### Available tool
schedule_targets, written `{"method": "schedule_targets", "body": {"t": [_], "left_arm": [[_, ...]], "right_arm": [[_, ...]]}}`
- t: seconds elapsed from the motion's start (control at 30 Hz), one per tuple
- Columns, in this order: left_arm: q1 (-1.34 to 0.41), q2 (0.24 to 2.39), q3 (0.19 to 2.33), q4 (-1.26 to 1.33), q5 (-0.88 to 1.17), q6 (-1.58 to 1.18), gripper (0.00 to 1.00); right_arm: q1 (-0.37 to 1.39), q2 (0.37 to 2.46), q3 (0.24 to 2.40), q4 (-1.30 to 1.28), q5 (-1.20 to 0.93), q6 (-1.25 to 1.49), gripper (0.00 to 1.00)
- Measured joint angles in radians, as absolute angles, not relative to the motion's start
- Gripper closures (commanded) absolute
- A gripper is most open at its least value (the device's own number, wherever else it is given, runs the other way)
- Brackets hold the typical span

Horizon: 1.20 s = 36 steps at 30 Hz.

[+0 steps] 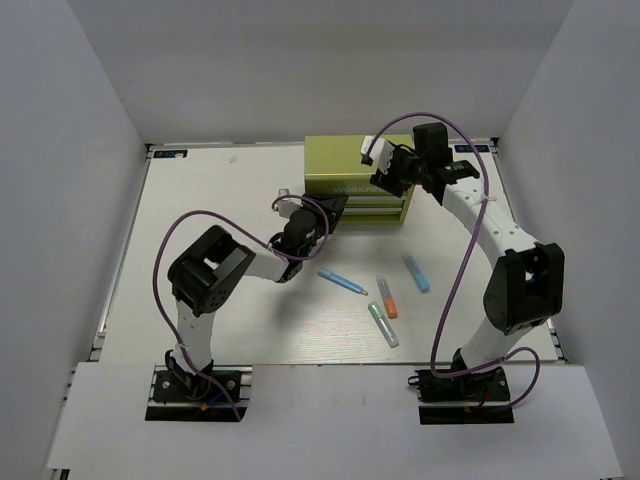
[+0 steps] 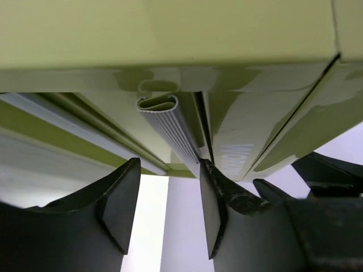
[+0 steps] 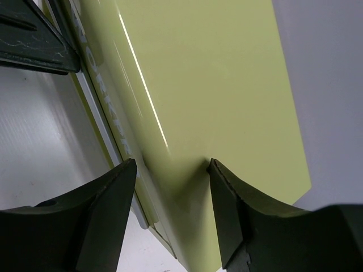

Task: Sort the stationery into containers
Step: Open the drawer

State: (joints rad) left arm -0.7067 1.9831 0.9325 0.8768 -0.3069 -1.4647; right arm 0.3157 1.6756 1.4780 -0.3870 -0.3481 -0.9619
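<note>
The olive-green tool chest (image 1: 340,165) stands at the back of the table. My left gripper (image 1: 330,212) is open at the chest's front left. In the left wrist view (image 2: 169,187) its jaws stand apart just below the ribbed grey drawer handle (image 2: 170,127), holding nothing. My right gripper (image 1: 392,172) is open over the chest's right top. In the right wrist view (image 3: 172,170) one finger is over the lid (image 3: 215,85) and the other hangs past the front edge. The thin blue pen (image 1: 342,282), orange-capped marker (image 1: 387,297), light-blue marker (image 1: 416,272) and green-capped marker (image 1: 382,324) lie on the table.
White walls enclose the table on the left, back and right. Purple cables loop from both arms. The left gripper's black fingers (image 3: 34,39) show at the top left of the right wrist view, close to the chest's front.
</note>
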Motion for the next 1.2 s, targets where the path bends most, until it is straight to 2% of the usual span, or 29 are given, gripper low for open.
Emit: {"method": "schedule_targets", "body": {"t": [0.67,0.73,0.87,1.1,1.2], "left_arm": [[-0.722,2.080,0.955,1.037,-0.379,-1.531,0.45],[-0.724,2.094,0.965,1.051,-0.387,-1.539,0.49],[-0.727,2.110,0.973,1.087,-0.401,-1.550,0.53],[-0.729,2.126,0.982,1.125,-0.411,-1.557,0.65],[-0.729,2.130,0.982,1.147,-0.411,-1.558,0.77]], "right_arm": [[0.316,1.691,1.498,-0.394,-0.342,-0.962,0.41],[0.316,1.692,1.499,-0.394,-0.341,-0.962,0.41],[0.316,1.695,1.511,-0.410,-0.342,-0.970,0.50],[0.316,1.705,1.540,-0.453,-0.350,-0.999,0.52],[0.316,1.705,1.543,-0.464,-0.355,-1.007,0.54]]}}
